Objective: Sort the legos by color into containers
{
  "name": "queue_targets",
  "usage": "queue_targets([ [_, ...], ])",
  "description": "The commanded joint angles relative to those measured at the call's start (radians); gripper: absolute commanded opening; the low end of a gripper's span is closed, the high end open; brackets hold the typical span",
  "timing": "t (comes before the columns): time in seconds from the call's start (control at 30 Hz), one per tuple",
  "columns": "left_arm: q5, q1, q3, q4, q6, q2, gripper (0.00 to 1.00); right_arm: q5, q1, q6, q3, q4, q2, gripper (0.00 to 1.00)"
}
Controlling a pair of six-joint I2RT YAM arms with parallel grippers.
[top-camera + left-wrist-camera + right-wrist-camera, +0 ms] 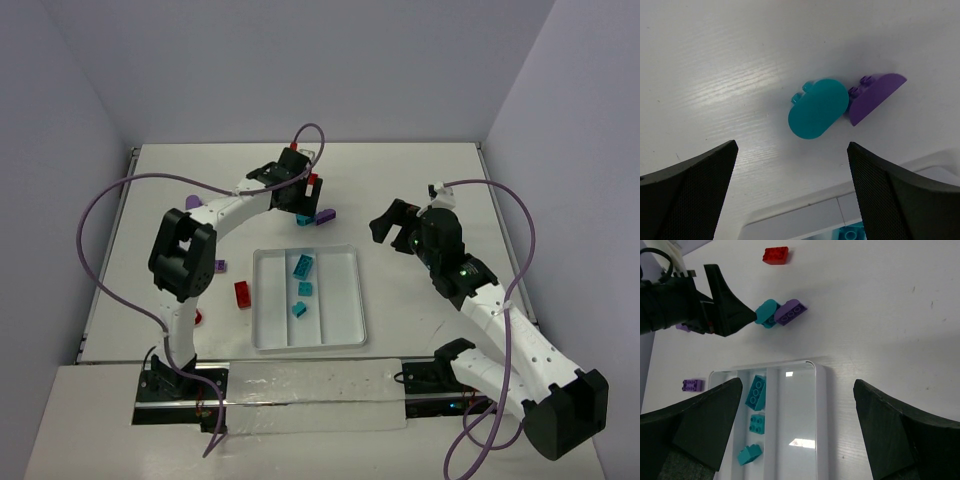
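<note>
OK, I'm seeing the left gripper hovering w/ jaws spread wide and nothing in them, right over a rounded teal lego and a rounded purple lego. Those two are touching, w/ the purple at the teal's 3 o'clock in the left wrist view. In the top view the pair is lying on the table, just off the tray at its 12 o'clock. The tray's middle compartment is holding three teal legos in a line. A red lego is sitting on the table just beside the tray at 9 o'clock, and a small purple lego is lying near the left arm's elbow, approx 10 o'clock. A 2nd red lego is showing in the right wrist view, past the pair. The right gripper is hanging at the tray's 2 o'clock, apart from it, fingers splayed and gripping nothing.
</note>
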Motion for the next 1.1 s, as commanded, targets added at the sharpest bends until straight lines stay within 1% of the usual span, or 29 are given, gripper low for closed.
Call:
queue_targets([
  [0.0, 0.042, -0.010, -0.001, 0.007, 0.096, 0.025, 0.99, 0.013, -0.008, -0.014, 0.026, 0.022, -0.007, 1.00],
  [0.13, 0.077, -0.019, 0.008, -0.005, 0.129, 0.064, 0.99, 0.007, -0.008, -0.014, 0.030, 0.031, 0.008, 1.00],
  [0.5, -0.020, -0.024, 0.089, 0.000, 0.114, 0.177, 0.95, 0.003, -0.008, -0.013, 0.032, 0.030, 0.014, 1.00],
  [0.67, -0.081, -0.019, 0.166, 0.008, 0.064, 0.239, 0.89, 0.007, -0.008, -0.018, 0.035, 0.027, 0.018, 1.00],
  [0.83, -0.097, -0.010, 0.238, -0.023, 0.030, 0.289, 0.82, 0.013, -0.007, -0.013, 0.027, 0.031, 0.014, 1.00],
  [0.87, -0.100, -0.010, 0.242, -0.024, 0.029, 0.292, 0.80, 0.012, -0.008, -0.012, 0.026, 0.032, 0.013, 1.00],
  [0.93, -0.111, -0.009, 0.238, -0.022, 0.021, 0.288, 0.67, 0.013, -0.008, -0.011, 0.023, 0.034, 0.015, 1.00],
  [0.97, -0.112, -0.009, 0.232, -0.020, 0.017, 0.282, 0.63, 0.013, -0.008, -0.012, 0.023, 0.033, 0.017, 1.00],
  [1.07, -0.120, -0.010, 0.203, -0.013, 0.001, 0.242, 0.34, 0.010, -0.008, -0.014, 0.027, 0.033, 0.019, 1.00],
])
